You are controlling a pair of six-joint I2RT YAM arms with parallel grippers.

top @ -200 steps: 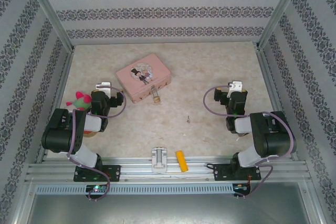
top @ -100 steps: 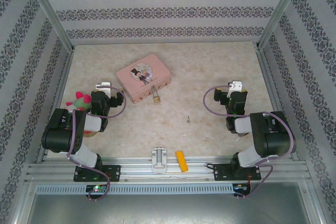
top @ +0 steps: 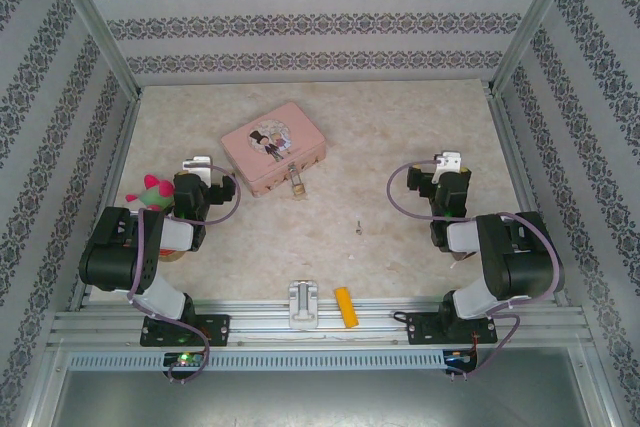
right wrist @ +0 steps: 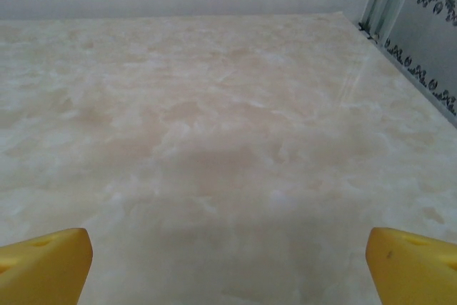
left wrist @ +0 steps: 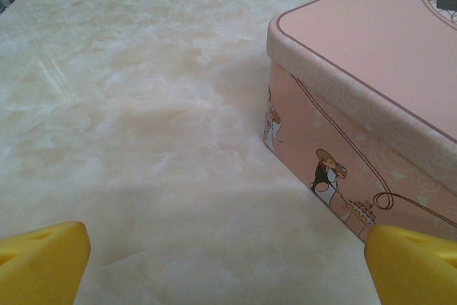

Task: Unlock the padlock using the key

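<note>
Key pickup not begun. Your left gripper (left wrist: 228, 262), right gripper (right wrist: 228, 258) both spread, empty. Brass padlock (top: 296, 185) touches pink tin (top: 272, 145) at tin's 5 o'clock; key (top: 358, 227) lies at padlock's 4 o'clock (bare sliver). Next: send right gripper toward its 8 o'clock, pinch precisely.

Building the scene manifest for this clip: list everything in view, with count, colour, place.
pink tin: 1, pink, left of table centre
padlock: 1, brass, at the tin's near edge
key: 1, dark, bare table, right of the padlock
bracket: 1, white, near rail
block: 1, yellow-orange, right of the bracket
plush toy: 1, red and green, left edge
table: 1, beige marble
left gripper: 1, yellow fingertips, open, beside the tin
right gripper: 1, yellow fingertips, open, over bare table
</note>
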